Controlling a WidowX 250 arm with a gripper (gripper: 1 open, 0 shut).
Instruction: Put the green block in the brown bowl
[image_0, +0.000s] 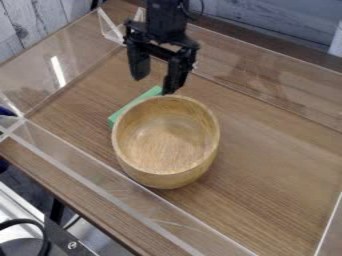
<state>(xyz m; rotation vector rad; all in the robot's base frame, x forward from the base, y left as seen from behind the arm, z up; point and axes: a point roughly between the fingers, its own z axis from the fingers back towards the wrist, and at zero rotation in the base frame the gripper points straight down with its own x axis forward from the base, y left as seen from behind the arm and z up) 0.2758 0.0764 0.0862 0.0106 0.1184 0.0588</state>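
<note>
Hovers with black two-finger gripper (156, 75) wide open above the wooden table (267, 190), toward its far side from the camera. Lies just beside the round, light-brown wooden bowl (166, 142), on the bare tabletop: the green block (131, 106), outside the bowl and partly hidden by its rim.

no readable text, labels, brands, numbers or signs anywhere in view

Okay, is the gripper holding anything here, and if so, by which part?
Nothing is held: the gripper is open, and the green block lies on the table beside the brown bowl.
</note>
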